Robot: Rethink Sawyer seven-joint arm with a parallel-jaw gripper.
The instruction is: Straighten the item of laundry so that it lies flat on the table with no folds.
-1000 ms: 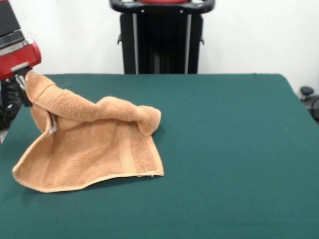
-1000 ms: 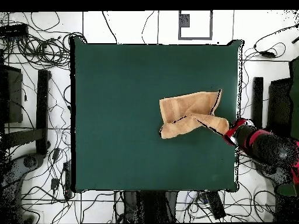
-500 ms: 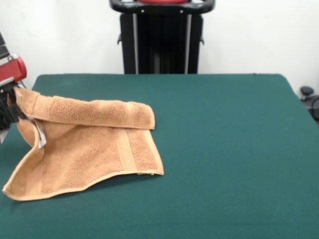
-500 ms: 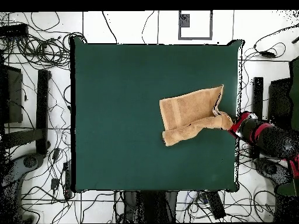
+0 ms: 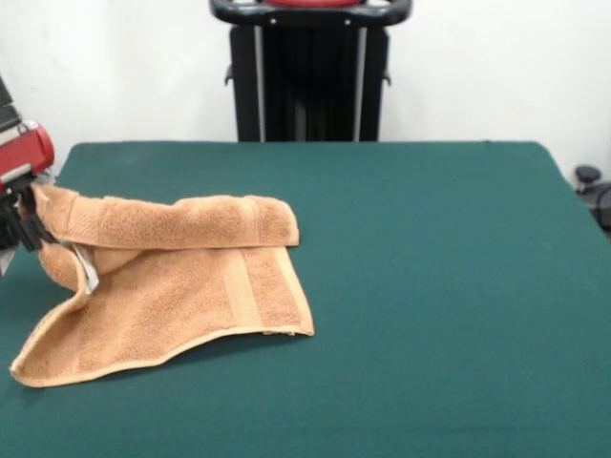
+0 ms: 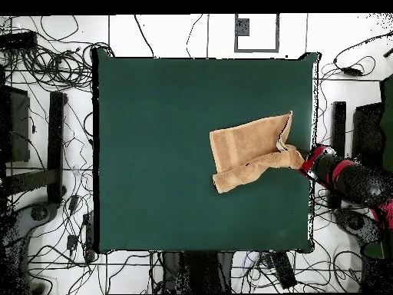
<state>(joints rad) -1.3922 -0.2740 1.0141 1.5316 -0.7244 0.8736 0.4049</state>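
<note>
In the front view, the robot's red and black gripper [image 5: 21, 205] pinches one corner of the soft, light orange-tan terry-cloth towel [image 5: 172, 286], holding it just off the dark green felt table [image 5: 430, 286] while a long fold drapes back over the flat part. In the overhead view, the towel [image 6: 247, 150] lies beside the table's [image 6: 153, 154] edge nearest the gripper [image 6: 308, 163]. It looks limp and light, so I judge a corner or banded hem the best hold.

Orange-tan towel [image 5: 162, 286] (woven band across it), small white tag [image 5: 88, 272], dark green table [image 5: 430, 286], red-and-black gripper [image 5: 21, 205]

Nubby terry towel [image 5: 181, 277], seemingly felt table [image 5: 430, 286]
</note>
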